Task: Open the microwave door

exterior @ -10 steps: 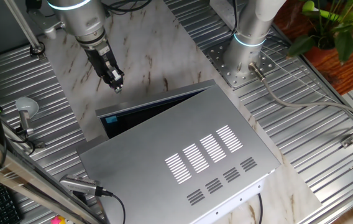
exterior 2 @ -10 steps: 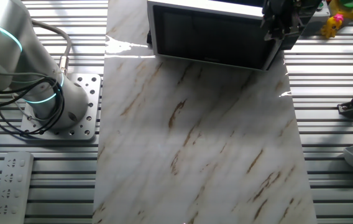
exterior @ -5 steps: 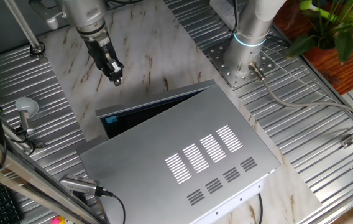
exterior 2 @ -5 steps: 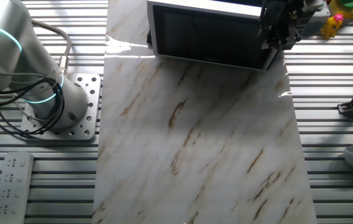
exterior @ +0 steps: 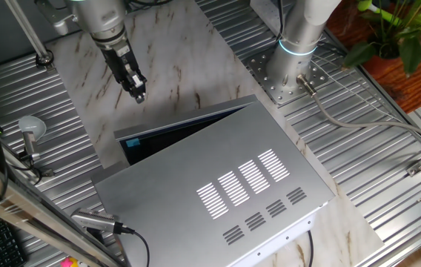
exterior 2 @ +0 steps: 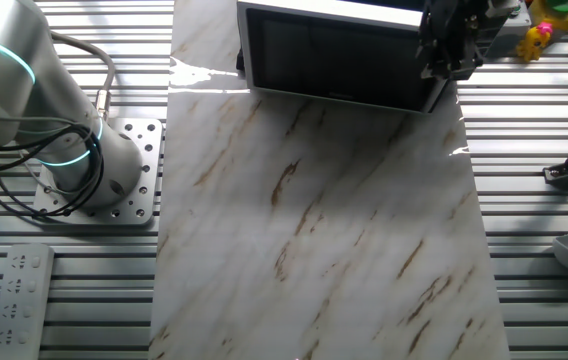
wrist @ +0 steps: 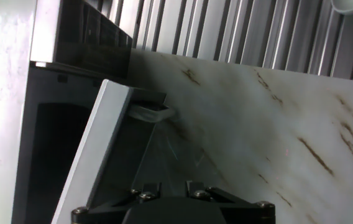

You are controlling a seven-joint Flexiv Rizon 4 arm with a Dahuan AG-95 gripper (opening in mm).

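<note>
I hang above the marble board [exterior: 173, 67] with my gripper [exterior: 140, 95] pointing down, clear of everything and touching nothing. Below me and a little off to one side lies the microwave [exterior: 218, 185], its slotted silver top panel facing up in one fixed view. The microwave door [exterior: 184, 124] is already swung partly out: a wedge-shaped gap shows between its silver edge and the box, widest at the end nearest me, with the dark inner face and a small blue mark [exterior: 132, 143] visible in that gap. My fingertips are near that free end of the door but apart from it. In the other fixed view my gripper [exterior 2: 447, 62] hangs in front of the right end of the microwave's [exterior 2: 344, 55] dark front, overlapping it in the picture. From my own camera I see the door [wrist: 96, 149] as a pale slanted strip just beside me, the dark cavity [wrist: 46, 155] beyond it, and marble on my other side. My fingers are slightly parted at the tip. I hold nothing that I can see.
</note>
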